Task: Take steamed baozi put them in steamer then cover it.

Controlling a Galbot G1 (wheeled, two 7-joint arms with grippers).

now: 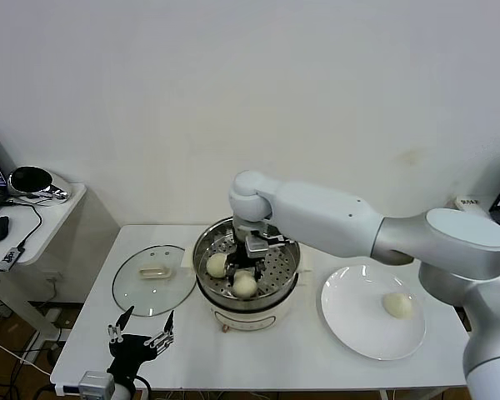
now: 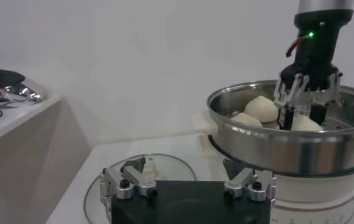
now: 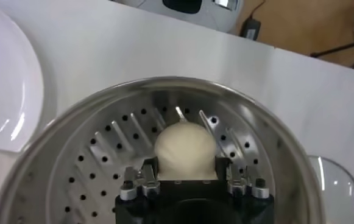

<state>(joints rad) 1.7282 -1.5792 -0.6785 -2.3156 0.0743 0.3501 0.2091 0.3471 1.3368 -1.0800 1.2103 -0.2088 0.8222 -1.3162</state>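
The steamer (image 1: 202, 250) stands at the table's middle, a shiny perforated basket on a white pot base. My right gripper (image 1: 248, 260) reaches down into it and is opening around a cream-white baozi (image 3: 184, 146), set down on the perforated floor (image 3: 103, 152). Two more baozi (image 1: 217, 265) (image 1: 245, 287) lie in the basket. A fourth baozi (image 1: 397, 304) lies on the white plate (image 1: 358, 325) to the right. In the left wrist view the right gripper (image 2: 307, 100) stands in the steamer (image 2: 274, 146) among the buns (image 2: 259, 108). My left gripper (image 1: 140, 332) is open and empty at the table's front left.
The glass lid (image 1: 154, 279) lies flat on the table left of the steamer, its handle up; it also shows in the left wrist view (image 2: 164, 167) just beyond my left gripper (image 2: 187, 173). A side table with cables stands at the far left (image 1: 33, 208).
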